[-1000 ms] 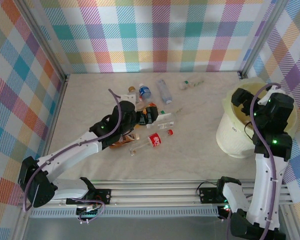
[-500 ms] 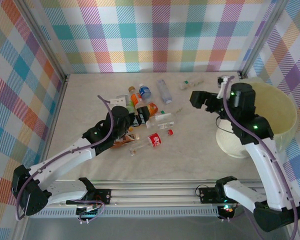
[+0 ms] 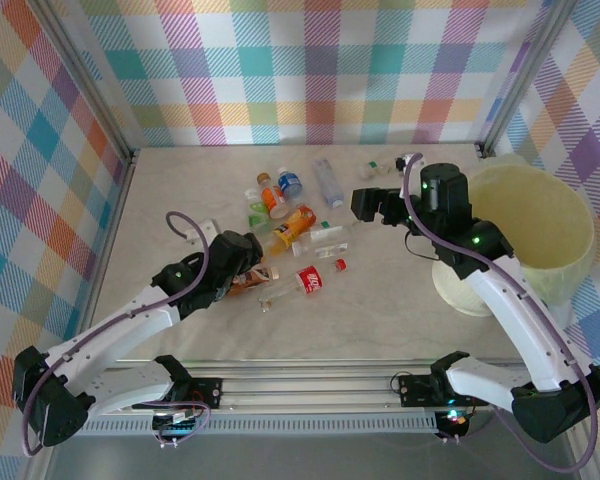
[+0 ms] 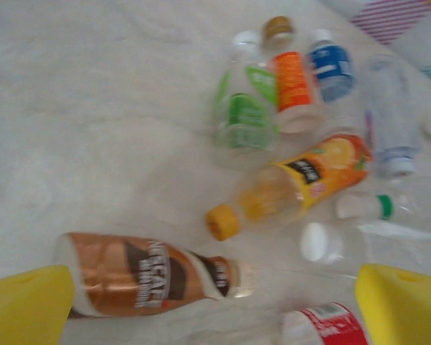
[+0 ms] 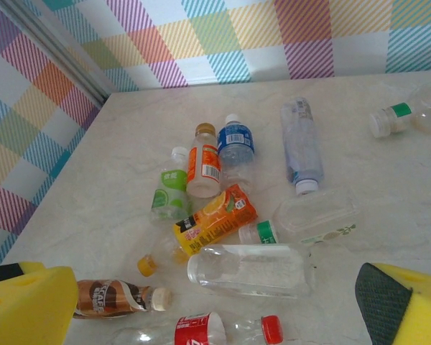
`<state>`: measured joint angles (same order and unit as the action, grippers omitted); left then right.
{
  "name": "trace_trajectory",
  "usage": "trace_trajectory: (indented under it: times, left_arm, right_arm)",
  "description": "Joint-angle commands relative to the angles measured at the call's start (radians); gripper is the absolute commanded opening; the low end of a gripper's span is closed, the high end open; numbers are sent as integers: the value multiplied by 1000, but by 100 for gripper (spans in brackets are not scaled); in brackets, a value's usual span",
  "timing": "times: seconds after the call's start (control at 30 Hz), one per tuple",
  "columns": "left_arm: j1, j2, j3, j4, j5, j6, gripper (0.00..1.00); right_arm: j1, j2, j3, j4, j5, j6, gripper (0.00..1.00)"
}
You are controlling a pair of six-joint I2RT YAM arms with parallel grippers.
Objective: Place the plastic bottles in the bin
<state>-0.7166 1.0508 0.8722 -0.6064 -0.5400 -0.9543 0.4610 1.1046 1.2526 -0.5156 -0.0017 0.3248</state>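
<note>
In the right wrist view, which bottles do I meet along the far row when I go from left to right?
green-label bottle → brown-capped bottle with orange label → blue-label bottle → long clear bottle → small bottle with green band

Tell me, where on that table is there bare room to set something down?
The table is bare along the left wall, and in front, between the red-labelled bottle and the bin. The middle is crowded: plastic bottles lie packed around the orange juice bottle.

Bright, even light – faint shadows; left wrist view blurred, others sharp.
</note>
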Motion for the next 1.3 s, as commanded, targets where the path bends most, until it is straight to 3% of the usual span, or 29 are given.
trace_trajectory:
  times: [0.0, 0.07, 0.23, 0.33, 0.5, 0.87, 1.03, 1.27]
  left_arm:
    - [62, 12, -29, -121, 92, -153, 100]
    - [88, 16, -67, -107, 159, -253, 100]
    - [114, 4, -191, -17, 189, -504, 100]
    - [153, 7, -262, 94, 239, -583, 100]
    - [255, 87, -308, 244, 379, -600, 100]
    - [278, 262, -267, 319, 357, -613, 99]
    - [279, 270, -292, 397, 285, -611, 91]
    - [279, 246, -338, 438, 234, -654, 71]
  right_arm:
    - [8, -11, -20, 41, 23, -17, 100]
    - [8, -11, -23, 39, 29, -17, 100]
    - [10, -16, -31, 27, 36, -14, 100]
    - [10, -24, -37, 24, 39, -13, 100]
    - [10, -35, -45, 16, 48, -12, 100]
    - [11, -56, -61, 3, 56, -7, 100]
    - [11, -61, -71, 9, 47, -12, 100]
    - [11, -60, -87, 32, 39, -16, 100]
